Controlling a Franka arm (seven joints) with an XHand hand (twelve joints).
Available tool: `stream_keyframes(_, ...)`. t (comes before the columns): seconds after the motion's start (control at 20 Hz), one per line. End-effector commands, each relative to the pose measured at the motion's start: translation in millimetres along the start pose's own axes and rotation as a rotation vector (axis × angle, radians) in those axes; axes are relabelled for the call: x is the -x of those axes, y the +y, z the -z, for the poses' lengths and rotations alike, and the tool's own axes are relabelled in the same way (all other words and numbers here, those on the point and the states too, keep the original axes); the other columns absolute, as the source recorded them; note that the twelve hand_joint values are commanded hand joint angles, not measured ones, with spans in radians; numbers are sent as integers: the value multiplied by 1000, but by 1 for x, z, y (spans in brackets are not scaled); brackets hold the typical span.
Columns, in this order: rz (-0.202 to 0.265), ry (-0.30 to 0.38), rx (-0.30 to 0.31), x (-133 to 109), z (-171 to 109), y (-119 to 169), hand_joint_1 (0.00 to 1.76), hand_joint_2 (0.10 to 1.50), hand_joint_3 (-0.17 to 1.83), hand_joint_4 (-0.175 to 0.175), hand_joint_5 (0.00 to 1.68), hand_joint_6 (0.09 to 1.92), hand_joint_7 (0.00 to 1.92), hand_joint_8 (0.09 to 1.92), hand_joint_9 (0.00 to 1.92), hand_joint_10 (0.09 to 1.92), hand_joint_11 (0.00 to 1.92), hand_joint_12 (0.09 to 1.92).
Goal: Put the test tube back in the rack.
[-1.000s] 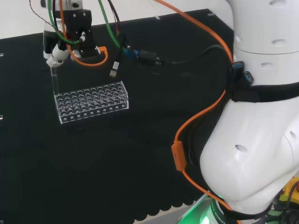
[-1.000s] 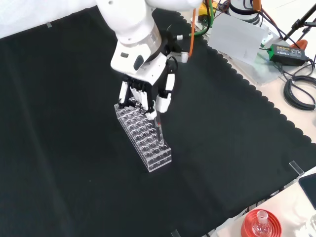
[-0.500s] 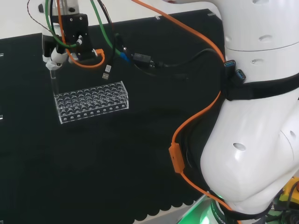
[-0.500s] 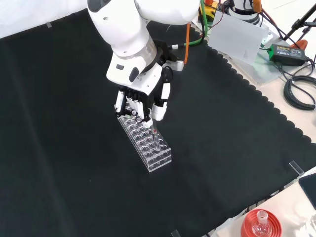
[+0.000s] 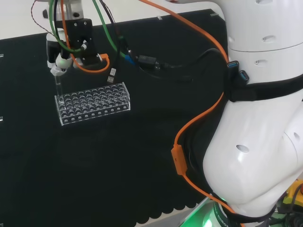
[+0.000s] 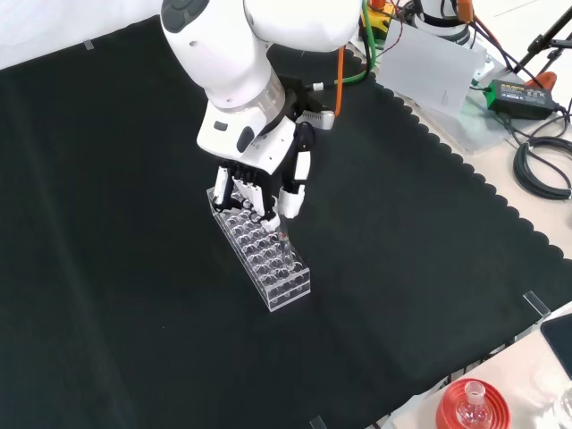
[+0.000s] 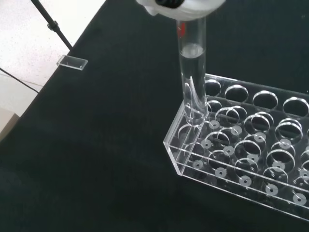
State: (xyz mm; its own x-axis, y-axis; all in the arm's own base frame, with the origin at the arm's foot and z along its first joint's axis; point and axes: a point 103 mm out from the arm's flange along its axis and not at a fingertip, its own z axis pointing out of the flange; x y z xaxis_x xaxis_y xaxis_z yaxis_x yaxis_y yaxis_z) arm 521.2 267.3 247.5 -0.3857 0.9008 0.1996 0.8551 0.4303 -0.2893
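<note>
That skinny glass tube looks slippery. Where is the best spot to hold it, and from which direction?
Probably at its top end, from above, as the hand does now. The test tube stands upright with its rounded bottom at a corner hole of the clear rack. Holding the top leaves the lower length free to slide down into the hole, and fingers stay clear of the rack.

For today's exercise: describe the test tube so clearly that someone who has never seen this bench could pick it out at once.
On the black cloth-covered bench stands a clear plastic rack of round holes, and the black and white robot hand hangs over one end of it. Pinched in that hand, upright, is the clear glass test tube, its rounded bottom at a corner hole. It is the one tall piece there; the other holes look empty.
</note>
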Motion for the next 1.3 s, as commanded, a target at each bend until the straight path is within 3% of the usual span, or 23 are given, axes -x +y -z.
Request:
stream_keyframes(0.05,1,2,3,-3,-4,-2,1427,1020,-175,-175,1359,237,1528,374,1422,87,492,1371)
stream_keyframes(1.3,12,-19,12,2,1,9,1427,1020,-175,-175,1361,235,1530,370,1426,87,492,1370)
